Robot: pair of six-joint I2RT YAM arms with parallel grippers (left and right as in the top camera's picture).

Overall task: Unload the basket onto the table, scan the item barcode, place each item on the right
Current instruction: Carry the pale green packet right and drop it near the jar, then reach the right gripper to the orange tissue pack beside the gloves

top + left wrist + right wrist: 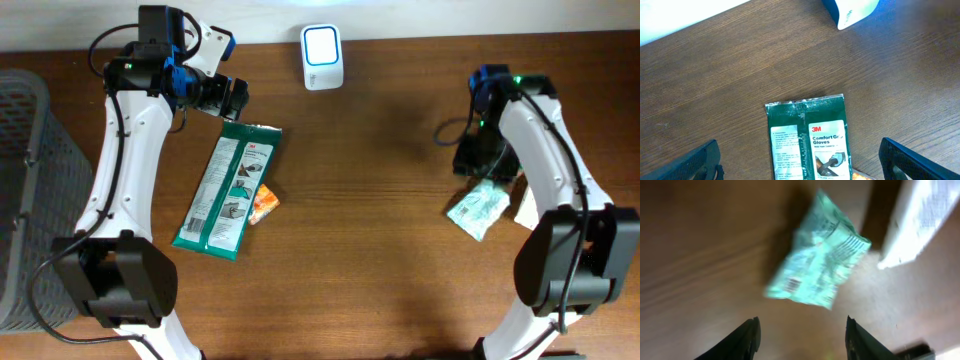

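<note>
A green 3M gloves pack point(226, 190) lies flat on the wooden table, its top edge under my left gripper point(232, 100). In the left wrist view the pack point(810, 137) lies between the wide-open fingers of that gripper point(802, 160), which touch nothing. A mint-green packet point(480, 208) lies on the table at the right. My right gripper point(482, 165) hovers just behind it. In the right wrist view, the packet point(817, 267) is blurred and lies beyond the fingertips of this gripper point(802, 330), which is open with nothing between them. The white scanner point(322, 57) stands at the back centre.
A small orange packet point(263, 203) peeks out from under the gloves pack's right edge. A white flat item point(525, 208) lies right of the mint packet. A grey mesh basket point(25, 150) stands at the table's left edge. The scanner's corner point(850, 12) shows in the left wrist view.
</note>
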